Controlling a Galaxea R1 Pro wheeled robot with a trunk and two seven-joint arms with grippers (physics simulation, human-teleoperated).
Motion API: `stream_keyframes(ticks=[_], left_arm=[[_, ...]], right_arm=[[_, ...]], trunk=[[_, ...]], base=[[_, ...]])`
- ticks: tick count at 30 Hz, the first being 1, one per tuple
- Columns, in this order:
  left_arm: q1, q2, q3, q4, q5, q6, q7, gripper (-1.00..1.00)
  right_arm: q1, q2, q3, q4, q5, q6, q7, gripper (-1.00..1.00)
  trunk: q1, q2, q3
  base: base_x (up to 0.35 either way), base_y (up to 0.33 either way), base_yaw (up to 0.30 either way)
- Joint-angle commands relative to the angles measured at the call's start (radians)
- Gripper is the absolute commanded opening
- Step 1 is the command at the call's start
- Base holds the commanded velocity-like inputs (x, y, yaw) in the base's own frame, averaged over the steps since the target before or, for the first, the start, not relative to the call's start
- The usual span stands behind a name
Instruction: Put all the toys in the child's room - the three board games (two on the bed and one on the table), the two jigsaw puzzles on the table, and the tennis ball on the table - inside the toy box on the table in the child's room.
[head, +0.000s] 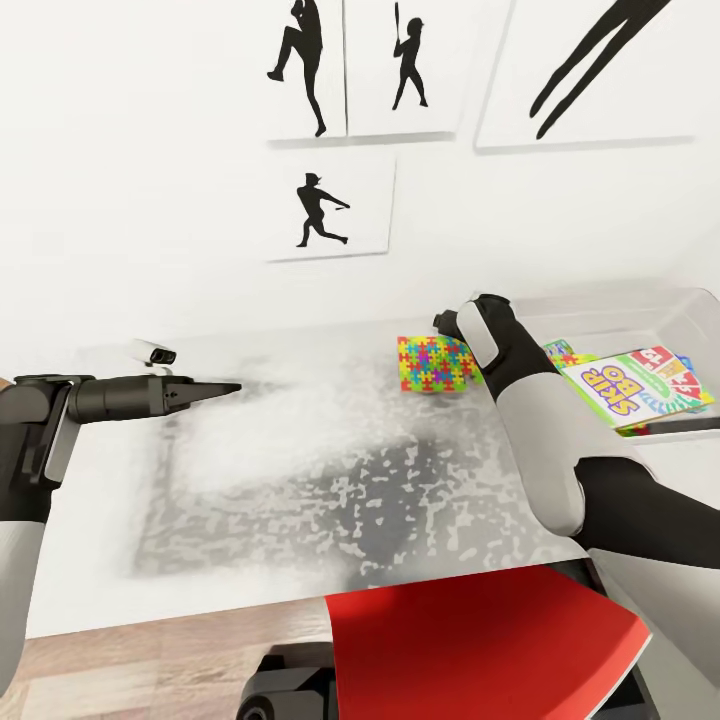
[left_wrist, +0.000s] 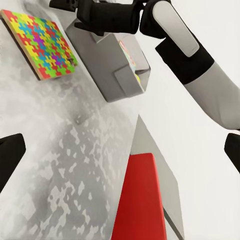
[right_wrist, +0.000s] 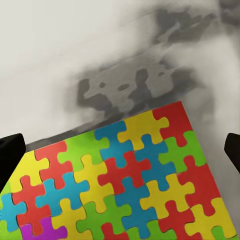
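Observation:
One jigsaw puzzle (head: 432, 364) (left_wrist: 42, 42) (right_wrist: 125, 185) lies flat on the glossy table (head: 300, 480). My right gripper (right_wrist: 120, 150) hangs open just above its edge, one finger on each side, touching nothing. To the right stands the grey toy box (head: 690, 310) (left_wrist: 107, 65). It holds the SKIP-BO board game (head: 635, 385), a red-and-white board game (head: 665, 360) and a corner of a second jigsaw puzzle (head: 563, 352). My left gripper (head: 225, 388) (left_wrist: 120, 150) hovers open and empty over the table's left part. The tennis ball and the bed are out of view.
A red chair (head: 480, 650) (left_wrist: 140, 200) stands tucked against the table's near edge below my arms. The white wall with black athlete posters (head: 330, 205) rises right behind the table. Wood-plank floor (head: 120, 680) lies at the lower left.

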Motion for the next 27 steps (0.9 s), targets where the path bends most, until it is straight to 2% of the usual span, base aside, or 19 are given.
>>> stream_keyframes(ticks=[1, 27], left_arm=[[-0.001, 0.000, 0.000, 0.000, 0.000, 0.010, -0.004, 1.00], [-0.001, -0.002, -0.002, 0.000, 0.000, 0.009, -0.004, 1.00]], right_arm=[[-0.001, 0.001, -0.003, -0.001, -0.010, 0.001, -0.008, 1.00], [-0.007, 0.001, -0.003, -0.001, -0.009, -0.036, -0.008, 1.00]], trunk=[[0.001, -0.002, -0.001], [0.001, -0.002, -0.016]], base=[[0.000, 0.000, 0.000], [0.000, 0.000, 0.000]])
